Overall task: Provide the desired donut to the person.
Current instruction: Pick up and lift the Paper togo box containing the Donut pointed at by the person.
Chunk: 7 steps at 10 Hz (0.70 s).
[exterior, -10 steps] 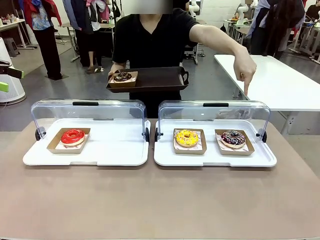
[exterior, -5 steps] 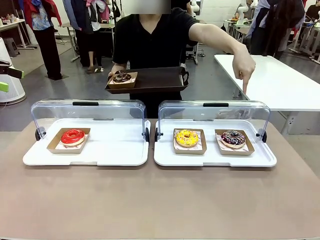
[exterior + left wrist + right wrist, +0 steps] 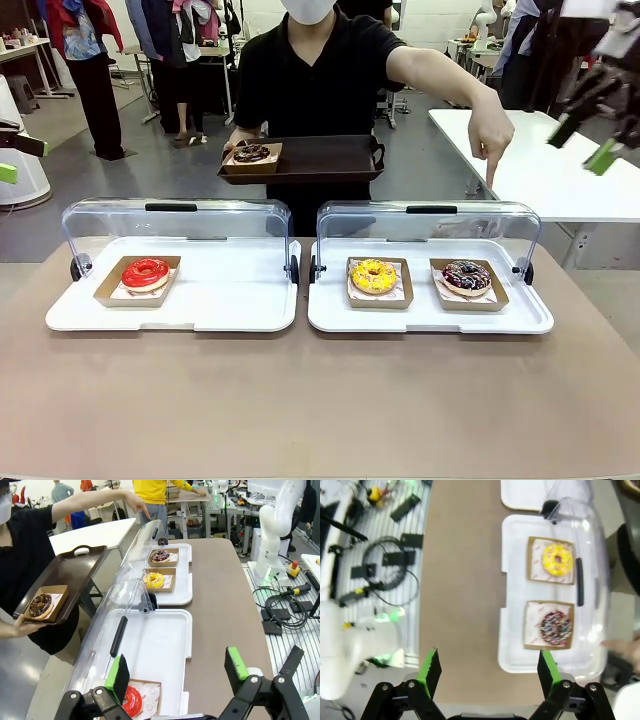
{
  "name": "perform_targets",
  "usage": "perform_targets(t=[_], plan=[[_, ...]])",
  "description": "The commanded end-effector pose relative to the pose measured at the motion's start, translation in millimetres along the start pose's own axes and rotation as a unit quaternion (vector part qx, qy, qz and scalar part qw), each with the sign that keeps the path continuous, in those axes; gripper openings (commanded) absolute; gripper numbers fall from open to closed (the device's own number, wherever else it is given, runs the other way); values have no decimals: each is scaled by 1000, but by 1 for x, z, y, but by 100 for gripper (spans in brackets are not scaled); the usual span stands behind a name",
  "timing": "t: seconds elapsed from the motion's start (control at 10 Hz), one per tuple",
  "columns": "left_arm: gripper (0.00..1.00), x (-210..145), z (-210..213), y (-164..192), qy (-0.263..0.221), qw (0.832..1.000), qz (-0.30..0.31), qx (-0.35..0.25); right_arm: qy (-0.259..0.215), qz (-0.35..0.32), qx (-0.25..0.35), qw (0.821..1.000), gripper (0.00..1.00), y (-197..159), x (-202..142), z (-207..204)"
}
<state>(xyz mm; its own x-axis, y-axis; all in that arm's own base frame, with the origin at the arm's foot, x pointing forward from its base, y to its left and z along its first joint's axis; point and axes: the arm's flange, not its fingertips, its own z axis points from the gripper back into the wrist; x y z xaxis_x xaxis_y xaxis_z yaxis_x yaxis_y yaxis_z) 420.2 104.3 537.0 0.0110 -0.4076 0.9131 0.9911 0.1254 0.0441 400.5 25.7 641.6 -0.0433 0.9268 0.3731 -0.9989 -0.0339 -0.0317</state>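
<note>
Two white serving trays lie side by side along the far edge of the counter (image 3: pixel 320 400): left white tray (image 3: pixel 215 312) and right white tray (image 3: pixel 430 318). Each has a clear domed lid (image 3: pixel 430 228) rolled back and standing along its far side, between the donuts and the person (image 3: pixel 320 80). The near side is open, with nothing over the donuts.

Left tray: red donut (image 3: pixel 146 272) in a card box at its left end. Right tray: yellow donut (image 3: pixel 374 275) in the left half, and sprinkled donut (image 3: pixel 466 275) in its own box at the right end, nearest the counter's far right corner.

The person stands past the far edge. One hand holds a dark tray (image 3: pixel 330 160) carrying a chocolate donut (image 3: pixel 251 153). The pointing hand (image 3: pixel 490 130) has its index finger down, above the lid at the sprinkled donut's end.

Counter is plain brown. Room is an open workshop with a white table (image 3: pixel 560 170) behind at right, and clothes racks and other people farther back.

Sprinkled donut lies flat, hole up. It is round, so no long axis, and its box sits square to the tray edges.

Left pincer (image 3: pixel 176 666): jaws spread wide, holding nothing, high by the counter's left edge above the red donut. Right pincer (image 3: pixel 489 667): jaws spread wide, holding nothing, high off the counter's right edge and looking down on the right tray. It is blurred in the front view.
</note>
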Motion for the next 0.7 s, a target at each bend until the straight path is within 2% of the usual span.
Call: perform_targets(t=[0.0, 0.1, 0.5, 0.6], plan=[[100, 1, 1, 0, -8, 1000, -6, 2, 51, 23, -54, 997, 100, -1, -9, -47], [100, 1, 1, 0, -8, 1000, -6, 2, 70, 23, -50, 996, 100, -3, -6, -66], [100, 1, 1, 0, -8, 1000, -6, 2, 69, 14, -6, 998, 100, -5, -23, -116], [100, 1, 1, 0, -8, 1000, -6, 2, 43, 3, 18, 999, 100, -2, -27, -116]])
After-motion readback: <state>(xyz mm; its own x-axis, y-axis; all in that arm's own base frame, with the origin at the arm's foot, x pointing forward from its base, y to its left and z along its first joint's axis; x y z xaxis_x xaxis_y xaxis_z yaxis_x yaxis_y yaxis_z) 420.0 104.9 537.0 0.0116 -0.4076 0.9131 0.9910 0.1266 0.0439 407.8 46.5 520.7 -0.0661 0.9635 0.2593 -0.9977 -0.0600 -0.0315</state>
